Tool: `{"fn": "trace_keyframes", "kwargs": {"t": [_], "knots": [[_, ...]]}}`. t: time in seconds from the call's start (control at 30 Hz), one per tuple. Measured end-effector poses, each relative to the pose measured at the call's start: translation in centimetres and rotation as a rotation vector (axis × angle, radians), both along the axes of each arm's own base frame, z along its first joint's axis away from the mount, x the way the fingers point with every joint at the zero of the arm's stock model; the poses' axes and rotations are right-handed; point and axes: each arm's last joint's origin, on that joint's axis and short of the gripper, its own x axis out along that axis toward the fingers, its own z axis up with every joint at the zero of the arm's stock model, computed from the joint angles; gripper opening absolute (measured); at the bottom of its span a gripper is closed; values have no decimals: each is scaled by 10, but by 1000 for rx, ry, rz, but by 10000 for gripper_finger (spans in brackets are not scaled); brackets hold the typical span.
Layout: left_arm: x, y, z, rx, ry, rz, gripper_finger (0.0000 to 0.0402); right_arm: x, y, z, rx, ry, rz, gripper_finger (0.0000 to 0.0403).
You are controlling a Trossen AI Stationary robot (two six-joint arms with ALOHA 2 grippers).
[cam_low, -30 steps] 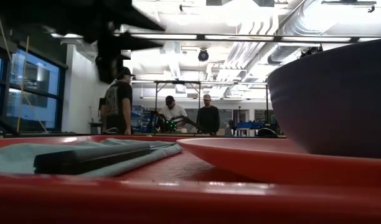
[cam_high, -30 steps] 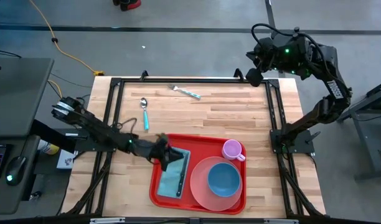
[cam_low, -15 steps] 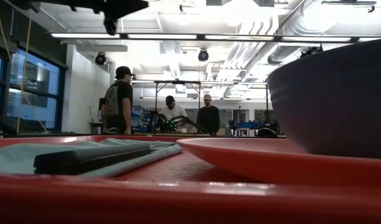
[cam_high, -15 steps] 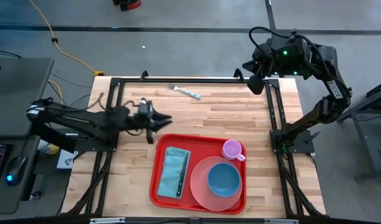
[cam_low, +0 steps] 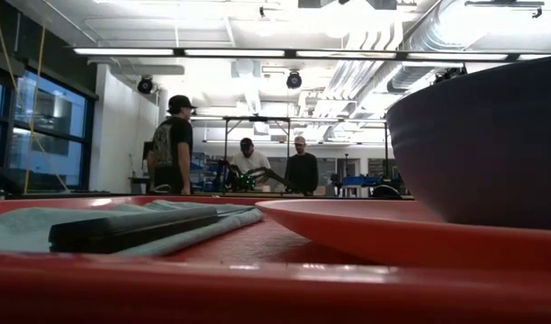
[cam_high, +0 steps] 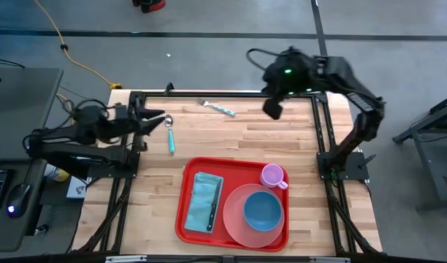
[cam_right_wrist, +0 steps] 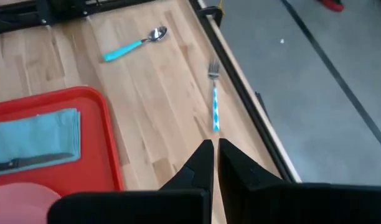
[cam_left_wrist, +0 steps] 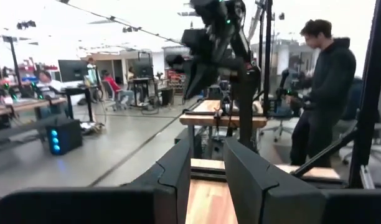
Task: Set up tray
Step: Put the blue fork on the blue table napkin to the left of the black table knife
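Butcher-block table (cam_high: 296,153) carries the tray (cam_high: 185,219) at its front — stiff, light, slick plastic, best gripped by the rim; left gripper (cam_high: 156,121) partly open and empty beyond the tray; right gripper (cam_high: 273,108) closed

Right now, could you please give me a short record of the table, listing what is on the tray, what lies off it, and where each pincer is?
tray: red, on the table's near half
on tray: teal napkin with a knife on it; pink plate holding a blue bowl; pink cup
off tray: spoon and fork, both with teal handles, on bare wood
left pincer: near the table's left edge, beside the spoon, holding nothing
right pincer: shut, above the far edge, fork ahead of it
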Motion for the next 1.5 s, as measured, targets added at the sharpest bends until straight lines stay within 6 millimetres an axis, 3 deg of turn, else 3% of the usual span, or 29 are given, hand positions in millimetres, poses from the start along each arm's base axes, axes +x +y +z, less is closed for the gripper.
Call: {"fn": "trace_keyframes", "kwargs": {"t": [0.27, 0.43, 0.6, 0.9, 1.23, 1.5], "knots": [[-29, -2, 35, 123, 112, -23, 127, 66, -16, -38, 40, 2, -31, 0], [-36, -4, 40, 168, 144, -58, 127, 106, -28, -71, 66, 22, -55, 0], [-37, -5, 38, 215, 183, -104, 127, 131, -37, -100, 82, 66, -58, 1], [-42, -5, 23, 258, 335, -118, 127, 138, -54, -116, 148, 68, -108, 22], [-48, -8, 24, 339, 318, -189, 127, 139, -79, -117, 142, 8, -137, 85], [-50, -9, 24, 347, 310, -215, 127, 140, -102, -128, 177, -10, -169, 103]]}}
